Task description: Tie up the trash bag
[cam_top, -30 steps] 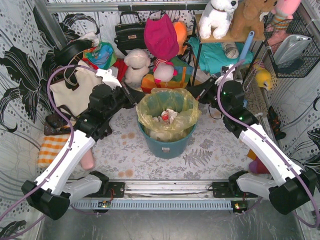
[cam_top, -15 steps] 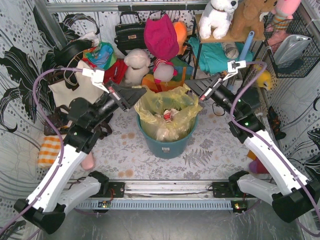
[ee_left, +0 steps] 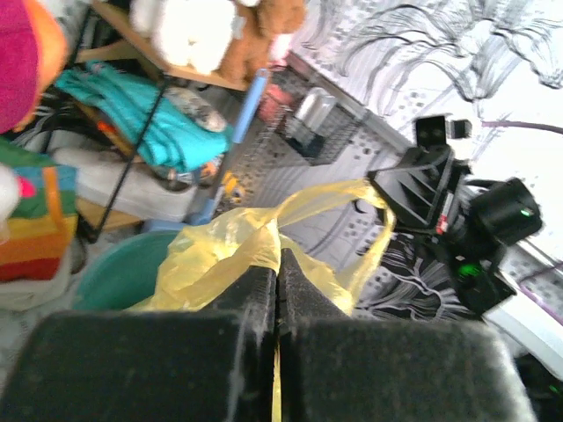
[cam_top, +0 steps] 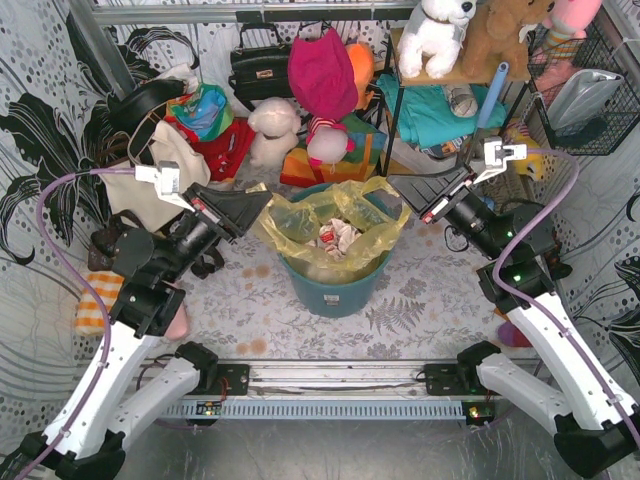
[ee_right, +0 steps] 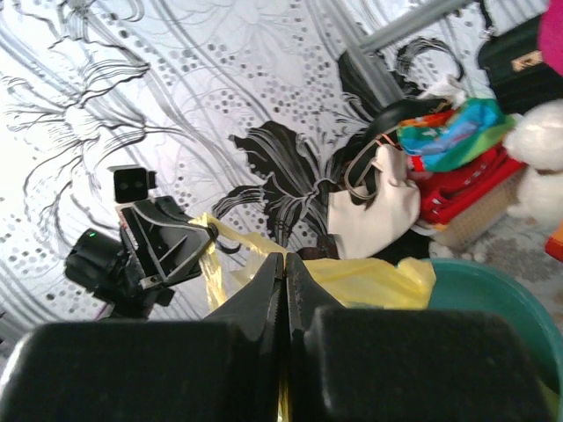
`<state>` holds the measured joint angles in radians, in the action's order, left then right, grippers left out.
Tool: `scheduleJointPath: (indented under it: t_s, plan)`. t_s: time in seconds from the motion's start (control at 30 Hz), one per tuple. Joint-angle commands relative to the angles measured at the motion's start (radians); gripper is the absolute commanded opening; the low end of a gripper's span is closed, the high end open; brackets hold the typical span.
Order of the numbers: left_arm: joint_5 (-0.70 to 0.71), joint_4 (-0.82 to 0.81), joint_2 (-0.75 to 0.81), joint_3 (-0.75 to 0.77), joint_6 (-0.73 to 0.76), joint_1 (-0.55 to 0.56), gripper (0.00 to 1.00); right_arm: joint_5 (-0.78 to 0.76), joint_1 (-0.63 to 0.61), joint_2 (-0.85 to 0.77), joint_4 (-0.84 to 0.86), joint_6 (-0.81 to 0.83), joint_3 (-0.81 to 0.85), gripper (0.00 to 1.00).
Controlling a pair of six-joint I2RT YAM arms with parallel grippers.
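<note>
The left claw [cam_top: 256, 206] and right claw [cam_top: 402, 193], both pinching the thin translucent yellow-green plastic trash bag [cam_top: 300, 225], have pulled its rim outward (knot next).

I see white walls [cam_top: 40, 130] printed with black flowers, a leaf-patterned worktop [cam_top: 430, 290], a black-framed shelf [cam_top: 455, 77] at the back, and a wire basket [cam_top: 600, 135] hanging at right.

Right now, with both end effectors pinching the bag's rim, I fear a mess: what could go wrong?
The thin trash bag is stretched between the left end effector and right end effector; it may tear or slip from a pinch.
It sits in the teal bin; lifting could tip that or spill the paper waste.
</note>
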<state>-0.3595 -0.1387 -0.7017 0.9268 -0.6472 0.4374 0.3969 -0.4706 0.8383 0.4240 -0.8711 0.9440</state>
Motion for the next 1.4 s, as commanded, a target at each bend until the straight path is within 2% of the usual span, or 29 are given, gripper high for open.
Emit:
scheduleJointPath:
  t_s: [0.0, 0.13, 0.23, 0.3, 0.4, 0.57, 0.63, 0.7, 0.83, 0.93, 1.1, 1.27, 1.37]
  plan:
    - [0.173, 0.121, -0.008, 0.044, 0.047, -0.002, 0.0, -0.124, 0.005, -0.029, -0.099, 0.036, -0.02, 0.0]
    - [0.221, 0.185, -0.013, 0.079, 0.074, -0.002, 0.0, -0.193, 0.005, -0.051, -0.136, 0.066, -0.01, 0.0]
    - [0.184, 0.128, 0.023, 0.059, 0.075, -0.002, 0.0, -0.301, 0.004, -0.092, -0.184, 0.073, -0.022, 0.0]
    - [0.126, 0.052, 0.047, 0.033, 0.072, -0.002, 0.0, -0.33, 0.005, -0.122, -0.126, 0.062, -0.063, 0.0]
    - [0.048, -0.058, 0.044, 0.027, 0.048, -0.003, 0.0, -0.302, 0.004, -0.11, -0.031, 0.051, -0.059, 0.0]
    - [-0.061, -0.218, -0.024, 0.078, 0.012, -0.003, 0.0, -0.152, 0.005, -0.009, 0.1, 0.047, 0.058, 0.0]
    - [0.007, -0.212, -0.025, 0.095, 0.018, -0.002, 0.0, -0.151, 0.004, 0.006, 0.116, 0.046, 0.083, 0.0]
    - [0.163, -0.147, 0.0, 0.103, 0.037, -0.002, 0.0, -0.187, 0.004, -0.006, 0.108, 0.05, 0.08, 0.0]
    - [0.437, -0.09, 0.101, 0.026, 0.02, -0.002, 0.0, -0.349, 0.005, -0.094, 0.084, 0.052, -0.006, 0.0]
    - [0.542, -0.026, 0.142, 0.005, 0.026, -0.002, 0.0, -0.499, 0.005, -0.174, 0.007, 0.072, -0.058, 0.0]
    - [0.692, 0.148, 0.133, 0.032, -0.018, -0.002, 0.0, -0.619, 0.004, -0.253, -0.088, 0.089, -0.098, 0.0]
    - [0.723, 0.214, 0.106, 0.032, -0.066, -0.002, 0.0, -0.646, 0.005, -0.274, -0.131, 0.042, -0.143, 0.0]
    - [0.571, 0.097, 0.104, 0.004, -0.042, -0.002, 0.0, -0.579, 0.005, -0.253, -0.104, 0.039, -0.145, 0.0]
